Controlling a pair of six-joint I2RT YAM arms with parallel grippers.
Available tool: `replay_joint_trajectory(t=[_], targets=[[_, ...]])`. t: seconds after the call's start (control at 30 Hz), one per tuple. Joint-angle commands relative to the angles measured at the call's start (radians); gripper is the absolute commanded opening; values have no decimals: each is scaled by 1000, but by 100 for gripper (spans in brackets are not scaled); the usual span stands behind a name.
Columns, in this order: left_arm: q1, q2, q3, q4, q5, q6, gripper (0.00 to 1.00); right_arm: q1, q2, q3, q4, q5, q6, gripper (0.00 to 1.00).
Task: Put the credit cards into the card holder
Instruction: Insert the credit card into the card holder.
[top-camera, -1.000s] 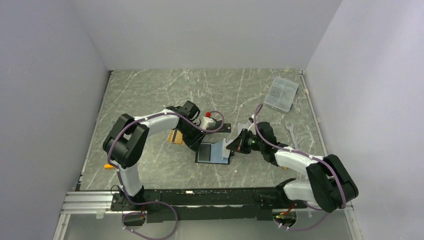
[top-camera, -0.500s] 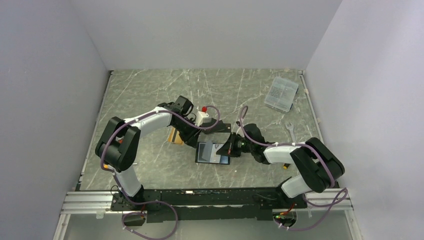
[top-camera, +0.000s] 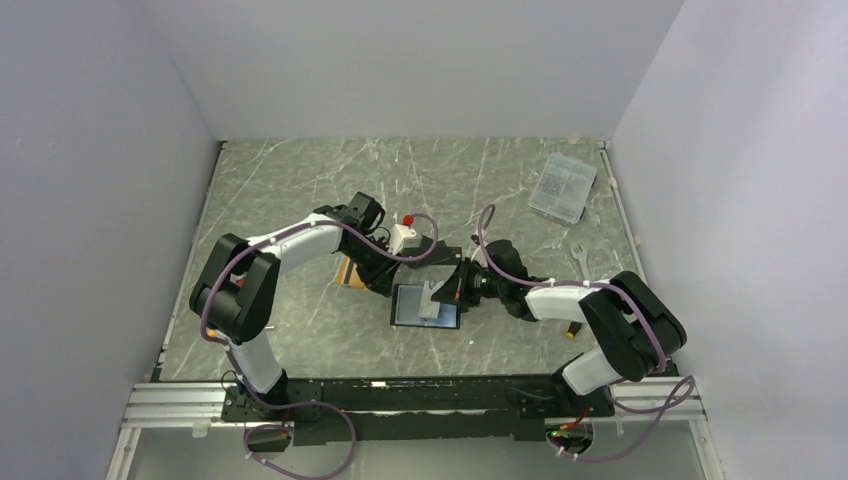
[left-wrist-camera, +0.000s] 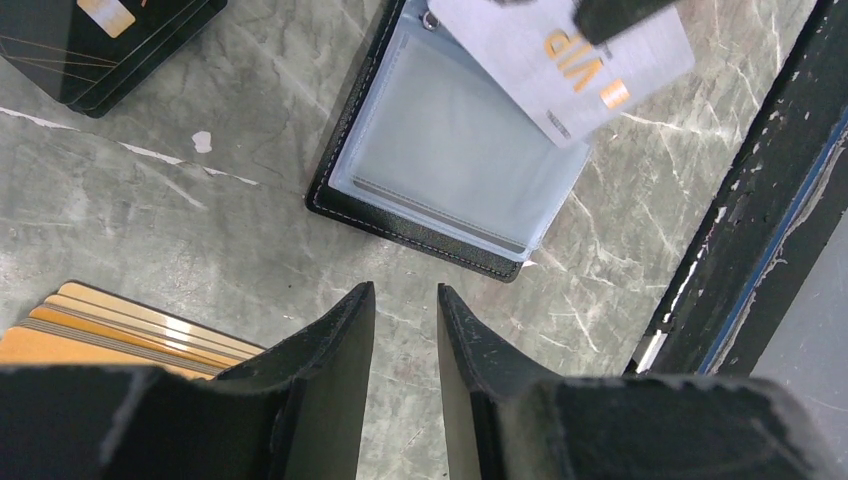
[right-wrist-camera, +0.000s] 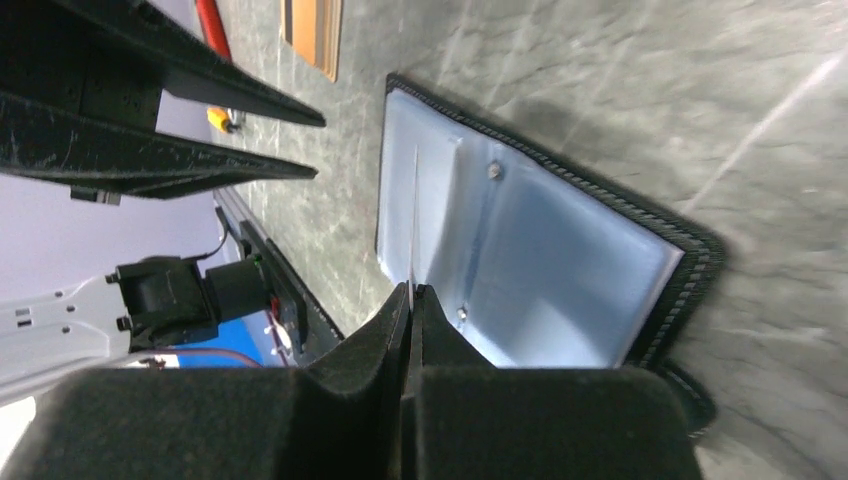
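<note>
The card holder (top-camera: 418, 308) lies open on the table, light blue lining up, also in the left wrist view (left-wrist-camera: 450, 165) and right wrist view (right-wrist-camera: 560, 250). My right gripper (top-camera: 450, 293) is shut on the silver-grey card (left-wrist-camera: 565, 60), holding it tilted over the holder's right half; the right wrist view (right-wrist-camera: 412, 288) shows the card edge-on (right-wrist-camera: 413, 220). My left gripper (left-wrist-camera: 405, 300) is open and empty, just left of the holder. The orange-gold card (left-wrist-camera: 110, 335) lies by it. Two black cards (left-wrist-camera: 100, 40) lie behind the holder.
A clear plastic box (top-camera: 562, 187) sits at the back right. A wrench (top-camera: 580, 262) lies behind the right arm. A small yellow item (top-camera: 214, 331) lies at the left. The black front rail (left-wrist-camera: 760, 200) runs close to the holder.
My right gripper has moved left with the silver-grey card, staying over the holder's lining. My left arm pulled back a little, then stayed still.
</note>
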Motion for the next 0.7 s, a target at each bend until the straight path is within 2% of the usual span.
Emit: replay_joint_trajectory(t=[0.0, 0.33, 0.67], targets=[[1, -51, 23, -10, 51, 39, 34, -46, -26, 14, -10, -3, -46, 0], [-63, -10, -15, 43, -7, 0, 30, -70, -9, -22, 57, -14, -26, 0], [-63, -27, -83, 89, -19, -88, 29, -68, 26, -65, 152, -24, 14, 0]])
